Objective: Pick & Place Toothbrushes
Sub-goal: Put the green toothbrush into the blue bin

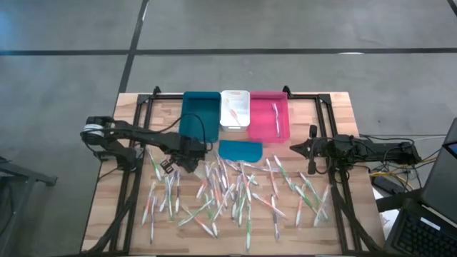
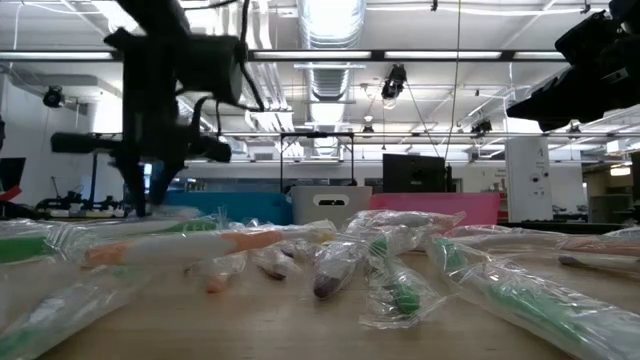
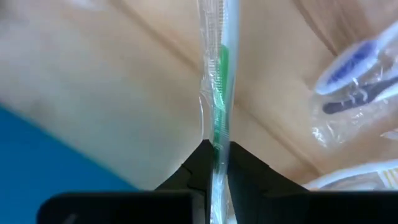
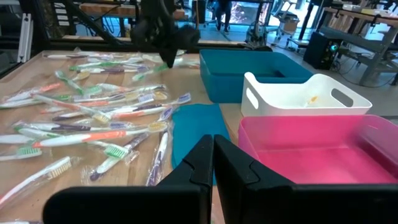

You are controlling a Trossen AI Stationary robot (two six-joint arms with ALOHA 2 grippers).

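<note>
Nearest you, wrapped toothbrushes litter the wooden table; your left gripper pinches a green-handled toothbrush beside the teal bin; your right gripper idles closed, empty; beyond, a ducted workshop ceiling.

Bright, even light falls from the ceiling lamps, which glare white in the low view. Shadows on the table are faint. Near toothbrushes look blurred in the low view. The left wrist view is soft in the background.
</note>
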